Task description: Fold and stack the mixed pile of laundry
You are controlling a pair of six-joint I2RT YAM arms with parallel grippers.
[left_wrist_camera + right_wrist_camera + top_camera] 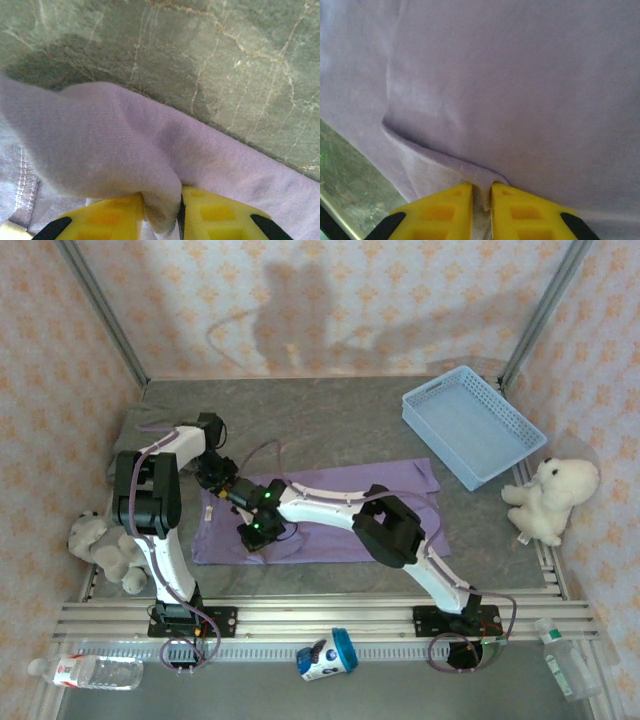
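My left hand [162, 216] is clamped on the lavender-purple soft cloth T-shirt [392, 481] at its 10 o'clock corner. My right hand [481, 201] pinches its 8 o'clock edge. The shirt lies spread mid-desk [330, 420]. Either thin bite could slip and skew the fold.

basket [472, 425]: light blue lattice plastic, at the far right of the table, set askew, nothing in it.
white plush [553, 497]: sits at the right edge, just near of the basket.
grey plush [105, 545]: slumped at the left edge, by the rail end.
table [330, 420]: grey-green, marbled with pale veins.
rails [320, 618]: aluminium, along the near edge.
left bottle [95, 670]: clear, lying flat at the near left corner, red and white label.
right bottle [562, 655]: clear, lying at the near right corner.
cup [328, 655]: blue and white, tipped over, near centre.
walls [350, 300]: peach, flower-patterned, shadows on the back one.
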